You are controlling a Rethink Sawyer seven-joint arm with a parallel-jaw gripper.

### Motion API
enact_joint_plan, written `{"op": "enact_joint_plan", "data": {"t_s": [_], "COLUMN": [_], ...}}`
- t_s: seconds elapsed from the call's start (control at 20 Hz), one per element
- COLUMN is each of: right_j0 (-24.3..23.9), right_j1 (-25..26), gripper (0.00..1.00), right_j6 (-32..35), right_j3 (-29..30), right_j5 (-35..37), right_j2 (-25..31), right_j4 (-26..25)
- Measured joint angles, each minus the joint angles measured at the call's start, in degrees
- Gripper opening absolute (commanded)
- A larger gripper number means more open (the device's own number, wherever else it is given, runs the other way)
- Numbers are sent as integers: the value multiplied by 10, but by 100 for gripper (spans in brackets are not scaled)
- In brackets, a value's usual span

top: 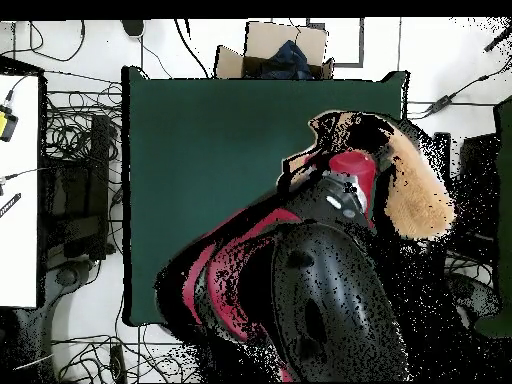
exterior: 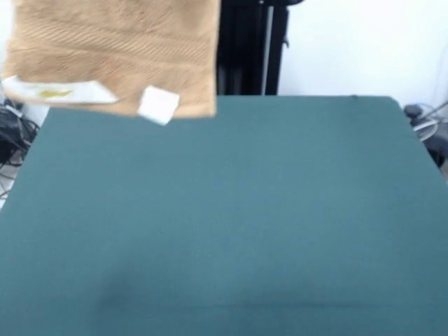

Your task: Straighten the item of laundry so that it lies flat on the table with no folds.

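Note:
The item of laundry (exterior: pixel 112 56), an orange-tan terry towel, hangs in the air at the front view's top left, over the table's far left corner. Its lower edge carries two white tags (exterior: pixel 158 105) and sits just above the green table (exterior: pixel 231 210) without touching it. From overhead the towel (top: pixel 420 195) shows as a tan patch near the table's right edge, beside the arm's red wrist (top: pixel 352 172). The cloth hangs from the gripper, which is shut on its upper part. The grip itself is hidden above the front view's top edge and under the wrist from overhead.
The arm's red and black bulk (top: pixel 300 290) covers the table's lower right part in the overhead view. A cardboard box (top: pixel 275 50) sits beyond the table's top edge. Cables (top: pixel 85 120) lie on the floor to the left, beside a white desk (top: pixel 20 190).

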Motion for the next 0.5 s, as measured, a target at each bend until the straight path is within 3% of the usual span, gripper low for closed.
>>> {"op": "enact_joint_plan", "data": {"t_s": [0.3,0.5], "right_j0": [31,38], "right_j1": [-19,-38], "gripper": [0,0], "right_j6": [0,0], "right_j3": [40,72], "right_j5": [-1,-29], "right_j2": [-32,-61], "right_j4": [-18,18]}}
